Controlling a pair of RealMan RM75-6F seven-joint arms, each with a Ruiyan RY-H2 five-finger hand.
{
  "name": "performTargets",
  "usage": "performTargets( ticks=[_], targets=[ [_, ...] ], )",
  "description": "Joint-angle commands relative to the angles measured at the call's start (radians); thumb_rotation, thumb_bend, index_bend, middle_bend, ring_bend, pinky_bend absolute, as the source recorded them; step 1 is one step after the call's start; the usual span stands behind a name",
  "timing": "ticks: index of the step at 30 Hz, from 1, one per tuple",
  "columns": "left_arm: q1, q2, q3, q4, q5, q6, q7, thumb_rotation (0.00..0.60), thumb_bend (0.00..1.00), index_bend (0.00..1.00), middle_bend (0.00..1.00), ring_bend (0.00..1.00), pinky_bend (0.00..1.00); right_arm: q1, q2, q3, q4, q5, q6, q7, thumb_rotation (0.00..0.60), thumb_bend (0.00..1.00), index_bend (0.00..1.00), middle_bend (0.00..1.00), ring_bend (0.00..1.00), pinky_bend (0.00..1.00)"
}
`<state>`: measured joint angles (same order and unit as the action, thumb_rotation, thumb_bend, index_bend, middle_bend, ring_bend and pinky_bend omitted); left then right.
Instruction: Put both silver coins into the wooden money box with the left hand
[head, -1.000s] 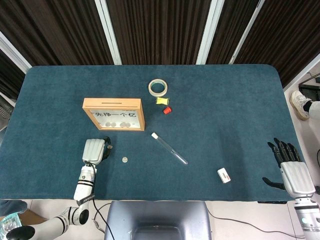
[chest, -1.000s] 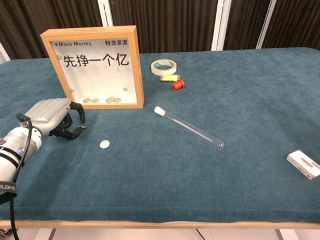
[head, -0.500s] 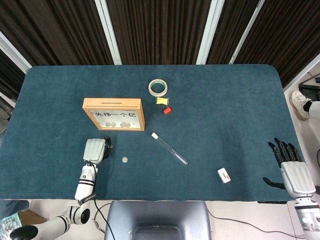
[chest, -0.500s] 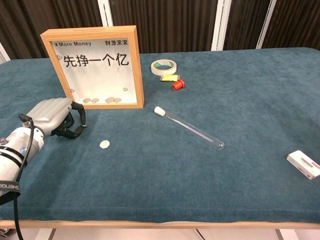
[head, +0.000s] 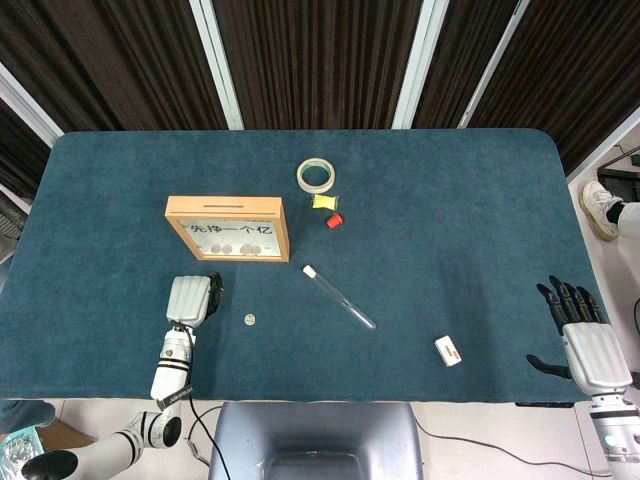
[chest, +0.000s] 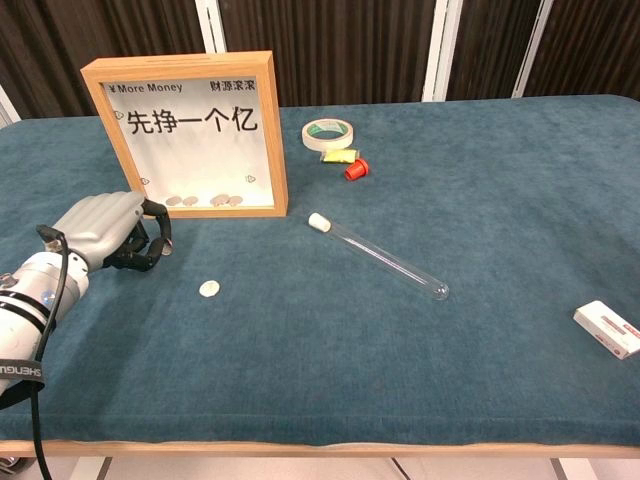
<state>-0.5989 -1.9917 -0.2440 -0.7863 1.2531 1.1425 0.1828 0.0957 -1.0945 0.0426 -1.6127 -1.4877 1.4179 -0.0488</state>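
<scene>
The robot's left hand (chest: 100, 228), fingers curled under with a coin's edge visible at their tips, rests on the dark teal felt table (head: 450, 220). One small silver coin (chest: 209, 288) lies near it at four o'clock; the glass-fronted wooden money box (chest: 190, 130) stands at one o'clock. The right hand (head: 590, 350) hangs over the table's right edge, fingers spread.

The left hand (chest: 105, 228) hangs low over the teal table (chest: 480, 180) with its fingers curled in, and whether they pinch anything cannot be told. A silver coin (chest: 209, 288) lies flat just to its right, apart from it, and the wooden money box (chest: 187, 134) stands upright just behind it. A glass test tube (chest: 378, 256) lies further right.
</scene>
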Motion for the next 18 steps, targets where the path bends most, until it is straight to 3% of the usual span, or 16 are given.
performTargets(
  ticks=[1,9,14,18],
  targets=[
    [0.003,0.006,0.001,-0.007,0.001,0.003,0.0,0.6,0.51,0.58,1.0,1.0,1.0,0.0,0.0,0.0,0.0,-0.001,0.001,0.0,0.6,0.14,0.0,0.0,0.0,0.0],
    [0.015,0.05,-0.005,-0.065,0.034,0.085,0.001,0.6,0.49,0.59,1.0,1.0,1.0,0.002,-0.001,-0.002,0.0,-0.001,-0.004,-0.004,0.6,0.14,0.0,0.0,0.0,0.0],
    [0.028,0.127,-0.05,-0.196,0.073,0.231,0.017,0.6,0.48,0.59,1.0,1.0,1.0,0.004,-0.004,-0.004,-0.001,-0.003,-0.009,-0.013,0.6,0.14,0.0,0.0,0.0,0.0],
    [0.028,0.21,-0.115,-0.363,0.079,0.321,0.107,0.6,0.49,0.58,1.0,1.0,1.0,0.006,-0.004,-0.007,-0.005,-0.008,-0.011,-0.015,0.6,0.14,0.0,0.0,0.0,0.0]
  ],
)
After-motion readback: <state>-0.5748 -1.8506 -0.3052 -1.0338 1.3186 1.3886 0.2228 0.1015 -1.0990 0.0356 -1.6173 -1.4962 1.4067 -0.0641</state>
